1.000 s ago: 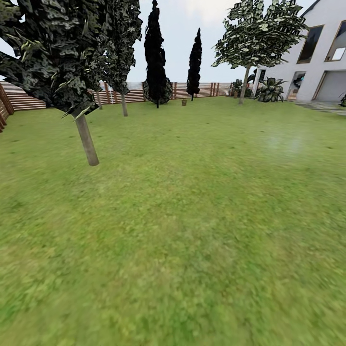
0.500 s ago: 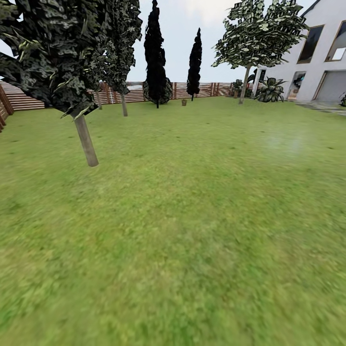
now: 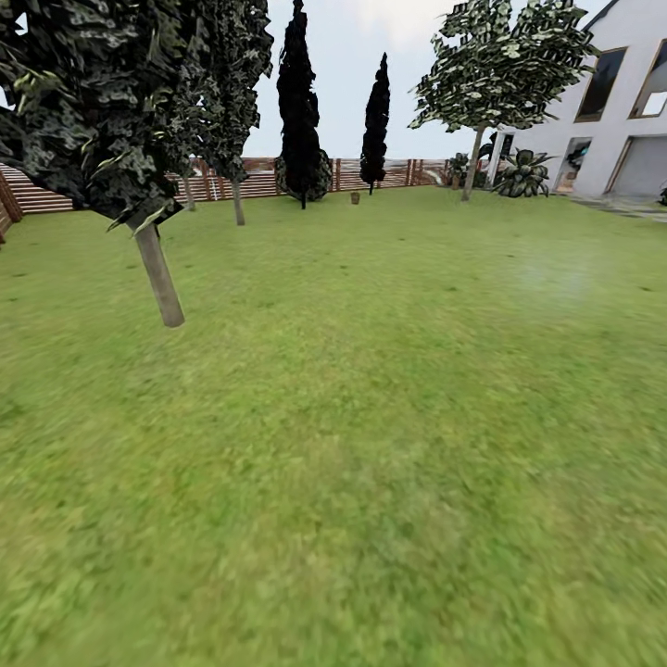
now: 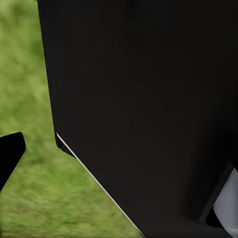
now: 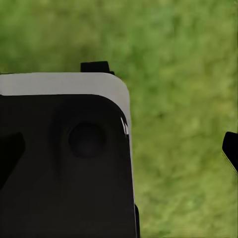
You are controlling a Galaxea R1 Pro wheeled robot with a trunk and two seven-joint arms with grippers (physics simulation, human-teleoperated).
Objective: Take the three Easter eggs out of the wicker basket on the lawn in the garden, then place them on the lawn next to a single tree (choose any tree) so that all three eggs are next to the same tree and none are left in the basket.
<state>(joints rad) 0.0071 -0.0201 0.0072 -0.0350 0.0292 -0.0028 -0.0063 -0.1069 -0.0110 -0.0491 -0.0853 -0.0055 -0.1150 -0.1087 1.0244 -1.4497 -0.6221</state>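
The lawn [image 3: 371, 417] spreads wide and green ahead of me. Far off near the fence stands a tiny brown thing that looks like the wicker basket [image 3: 355, 197]; it is too small for me to make out any eggs. A tree with a bare grey-brown trunk [image 3: 159, 278] stands close at the left, a second [image 3: 238, 202] behind it, and a third [image 3: 473, 165] at the right by the house. My left gripper [image 4: 119, 158] and right gripper [image 5: 119, 148] hang over grass beside my dark body, fingertips [image 5: 230, 148] wide apart and holding nothing.
A brown slatted fence [image 3: 389, 172] closes the far side. Two dark narrow columnar trees [image 3: 299, 111] stand before it. A white house [image 3: 621, 111] with palms [image 3: 523, 174] is at the right.
The whole head view has crept forward a little: the near tree sits slightly further left and lower in the picture. Nothing in the garden itself has moved.
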